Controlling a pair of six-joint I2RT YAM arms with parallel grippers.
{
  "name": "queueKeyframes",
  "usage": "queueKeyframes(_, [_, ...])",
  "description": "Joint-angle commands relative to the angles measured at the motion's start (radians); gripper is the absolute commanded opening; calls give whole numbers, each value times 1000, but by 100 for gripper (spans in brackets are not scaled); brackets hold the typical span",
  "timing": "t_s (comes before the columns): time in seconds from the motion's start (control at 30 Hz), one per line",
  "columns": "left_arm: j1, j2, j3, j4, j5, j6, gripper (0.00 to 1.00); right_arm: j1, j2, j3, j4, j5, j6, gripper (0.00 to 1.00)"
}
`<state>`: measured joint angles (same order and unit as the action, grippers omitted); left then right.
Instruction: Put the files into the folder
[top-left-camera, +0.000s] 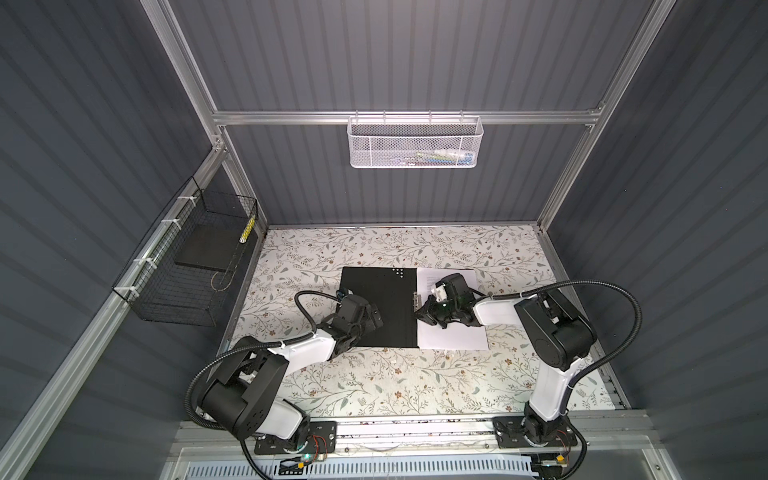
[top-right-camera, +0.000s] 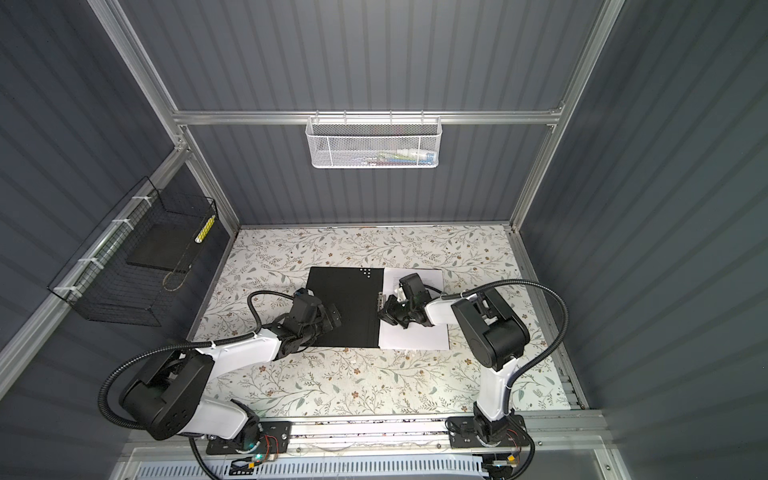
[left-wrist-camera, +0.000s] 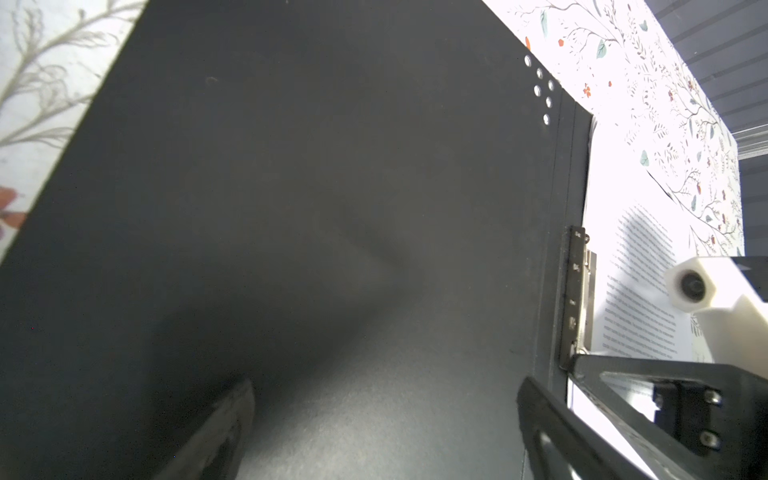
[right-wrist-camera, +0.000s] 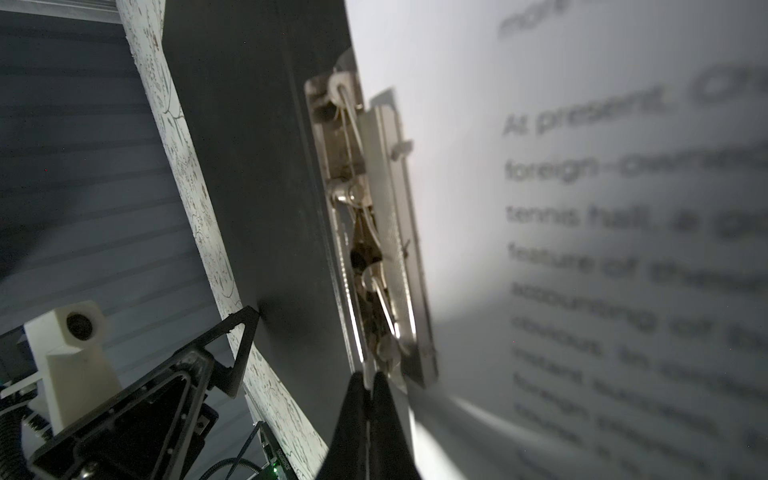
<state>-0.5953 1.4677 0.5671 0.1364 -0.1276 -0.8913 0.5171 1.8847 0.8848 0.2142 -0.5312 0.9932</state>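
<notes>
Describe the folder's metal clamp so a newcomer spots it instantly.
On the floral table lies an open black folder with white files on one half. The clamp is the narrow silver bar along the spine beside the paper's edge, the only shiny metal there.

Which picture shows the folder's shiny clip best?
The right wrist view: the silver metal clip is close, its wire springs clear. In the left wrist view it is small and side-on; both top views show a sliver.
</notes>
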Motion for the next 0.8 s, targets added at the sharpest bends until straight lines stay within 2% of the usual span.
queueKeyframes(0.0, [-15,58,-85,-270,80,-35,100,16,24,-18,-203,37,6,0])
queueKeyframes(0.27, [-15,61,-86,-267,83,-34,100,14,27,-37,-161,5,24,0])
queueKeyframes(0.43, [-15,69,-82,-266,86,-37,100,13,1,-34,-174,18,9,15])
queueKeyframes(0.77, [-14,58,-82,-276,82,-36,100,4,1,-51,-143,-3,31,28])
